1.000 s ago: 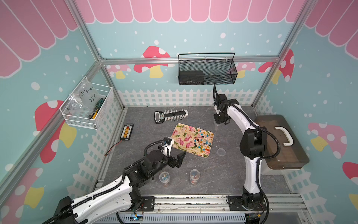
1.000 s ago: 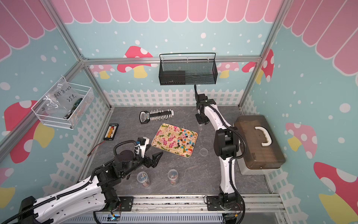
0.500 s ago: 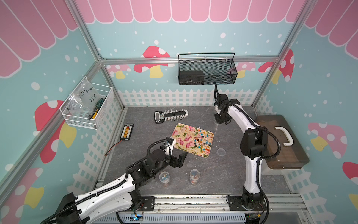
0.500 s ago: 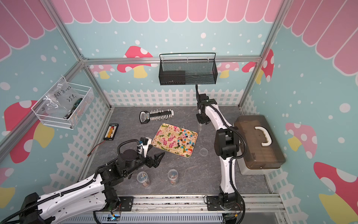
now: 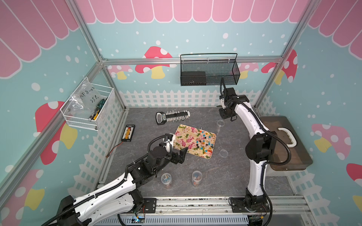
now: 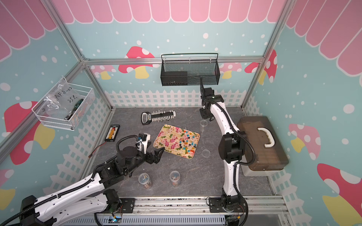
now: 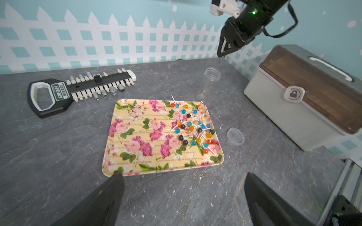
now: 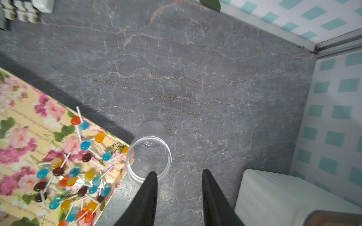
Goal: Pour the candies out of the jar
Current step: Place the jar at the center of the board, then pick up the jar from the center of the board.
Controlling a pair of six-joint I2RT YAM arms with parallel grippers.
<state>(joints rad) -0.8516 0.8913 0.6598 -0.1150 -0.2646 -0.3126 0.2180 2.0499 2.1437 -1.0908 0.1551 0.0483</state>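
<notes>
The clear jar (image 5: 220,124) stands upright and empty on the grey floor by the far right corner of the floral tray (image 5: 183,138). The candies (image 5: 203,140) lie scattered over the tray's right half, small coloured heads on white sticks. My right gripper (image 8: 179,172) hangs open just above the jar (image 8: 148,154). One fingertip overlaps the jar's rim in the right wrist view and nothing is between the jaws. My left gripper (image 7: 181,176) is open and empty, high over the floor at the tray's (image 7: 137,137) near left corner.
Two more jars holding candies (image 5: 166,179) (image 5: 196,177) stand near the front rail. A clear lid (image 5: 223,153) lies right of the tray. A brown-lidded toolbox (image 5: 284,142) fills the right side. A socket holder (image 5: 172,116) lies behind the tray.
My right gripper's jaws have parted and the jar now stands free below them. My left arm has shifted slightly toward the tray.
</notes>
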